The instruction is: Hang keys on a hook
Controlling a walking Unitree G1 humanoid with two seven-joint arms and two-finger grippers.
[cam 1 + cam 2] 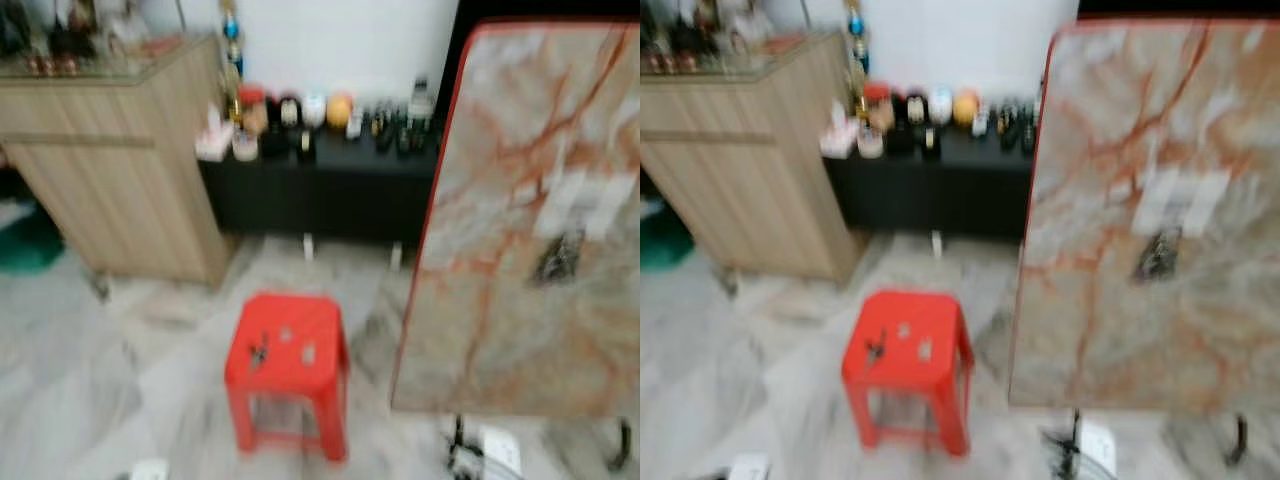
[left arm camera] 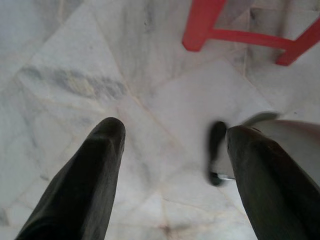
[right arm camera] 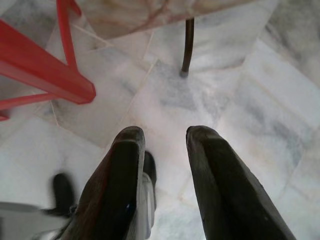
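Wooden cabinet (image 1: 110, 160): far left. Red stool (image 1: 288, 355): ahead; the keys (image 1: 259, 350), small and dark, lie on its seat. My left gripper (image 2: 172, 150) and right gripper (image 3: 164, 145): high over marble floor (image 2: 75, 60), fingers apart, empty; left nearer the keys. Tilted marble tabletop (image 1: 530, 220): right; hook not discernible.

Supporting surfaces: marble floor, red stool, black cabinet.
A red plastic stool (image 1: 288, 375) stands on the pale veined marble floor (image 1: 70, 390); a small dark object (image 1: 259, 350), blurred, lies on its seat. Behind it, a low black cabinet (image 1: 320, 190) carries a row of jars and bottles (image 1: 330, 118). A light wooden cabinet (image 1: 110, 160) stands on the floor at the left. A marble-patterned, red-edged tabletop (image 1: 530, 220) stands tilted at the right.
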